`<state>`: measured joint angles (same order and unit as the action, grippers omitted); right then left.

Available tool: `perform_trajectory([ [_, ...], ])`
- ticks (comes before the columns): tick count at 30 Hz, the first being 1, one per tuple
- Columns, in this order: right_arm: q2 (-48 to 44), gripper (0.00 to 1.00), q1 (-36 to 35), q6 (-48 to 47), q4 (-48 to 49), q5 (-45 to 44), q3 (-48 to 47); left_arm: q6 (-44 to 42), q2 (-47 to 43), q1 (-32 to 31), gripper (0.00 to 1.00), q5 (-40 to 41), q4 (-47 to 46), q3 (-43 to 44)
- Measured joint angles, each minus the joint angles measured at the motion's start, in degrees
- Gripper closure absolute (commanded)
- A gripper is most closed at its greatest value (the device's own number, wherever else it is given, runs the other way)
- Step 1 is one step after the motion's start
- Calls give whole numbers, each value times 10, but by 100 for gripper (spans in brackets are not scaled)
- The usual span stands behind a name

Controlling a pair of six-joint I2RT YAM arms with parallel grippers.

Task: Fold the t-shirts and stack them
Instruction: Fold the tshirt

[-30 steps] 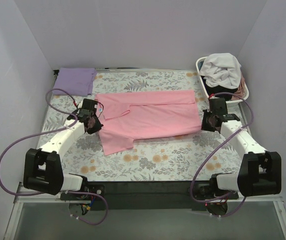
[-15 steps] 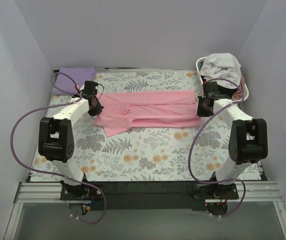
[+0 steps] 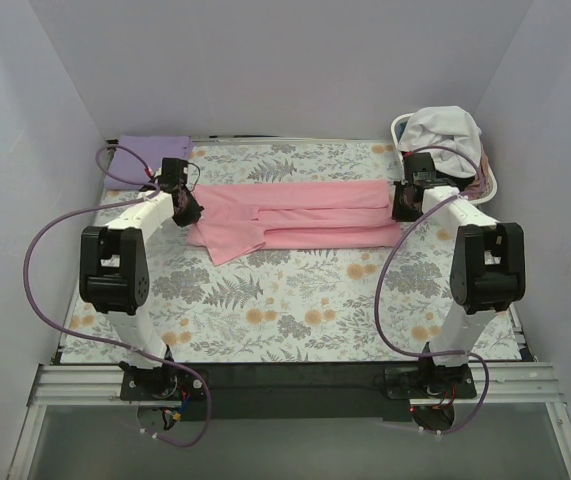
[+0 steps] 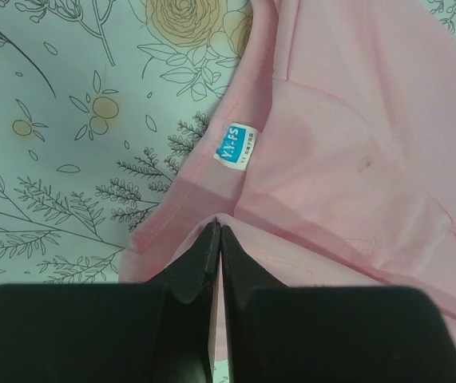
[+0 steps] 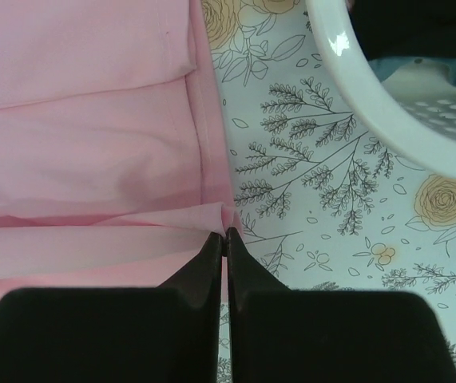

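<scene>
Both arms have swung out toward the far edge since a second ago, carrying the near half of the pink t-shirt (image 3: 305, 205) with them. It lay broad across the middle of the table (image 3: 295, 300) then. It now lies as a narrower doubled band running left to right, nearer the far edge than the near one.

- Left tool (image 3: 187, 208): wrist view shows it (image 4: 218, 233) closed, fingers pressed together on a pinch of pink cloth at the collar end. A blue-and-white label (image 4: 235, 148) sits just beyond the tips, on the inside of the neckline.
- Right tool (image 3: 402, 206): wrist view shows it (image 5: 226, 237) closed on a small gathered fold at the shirt's right-hand edge, with layered pink cloth to its left.
- One sleeve (image 3: 227, 240) sticks out from the band toward the near edge, at the left end.
- Lavender t-shirt (image 3: 150, 152): folded flat in the far left corner, apart from the pink one.
- White basket (image 5: 363, 96): far right corner, rim close beside the right tool but not touching it.
- White t-shirt (image 3: 445, 130) is heaped on top of the basket. Something darker lies under it, possibly more shirts; colour is hard to read from above.
</scene>
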<state>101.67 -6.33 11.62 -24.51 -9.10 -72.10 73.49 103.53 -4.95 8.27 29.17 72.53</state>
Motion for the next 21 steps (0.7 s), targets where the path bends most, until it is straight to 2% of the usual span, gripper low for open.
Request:
perform_trajectory([
  [11, 56, 92, 2, 0, 18, -3, -14, 0, 48, 3, 96, -1, -10, 5],
  [13, 56, 86, 2, 0, 21, -3, -14, -2, 48, 3, 89, 1, -11, 5],
  [14, 56, 80, 2, -1, 22, -3, -15, -3, 48, 3, 84, 3, -13, 5],
  [16, 56, 74, 3, -5, 24, 0, -16, -6, 47, 3, 71, 7, -14, 5],
  [18, 54, 65, 3, -9, 24, 7, -16, -7, 42, 3, 56, 9, -14, 5],
  [19, 52, 63, 3, -12, 24, 12, -16, -7, 36, 3, 38, 9, -14, 2],
  [20, 47, 57, 3, -14, 24, 19, -16, -10, 26, 3, 31, 10, -14, -2],
  [21, 39, 53, 3, -13, 24, 25, -15, -9, 12, 3, 28, 10, -15, -10],
])
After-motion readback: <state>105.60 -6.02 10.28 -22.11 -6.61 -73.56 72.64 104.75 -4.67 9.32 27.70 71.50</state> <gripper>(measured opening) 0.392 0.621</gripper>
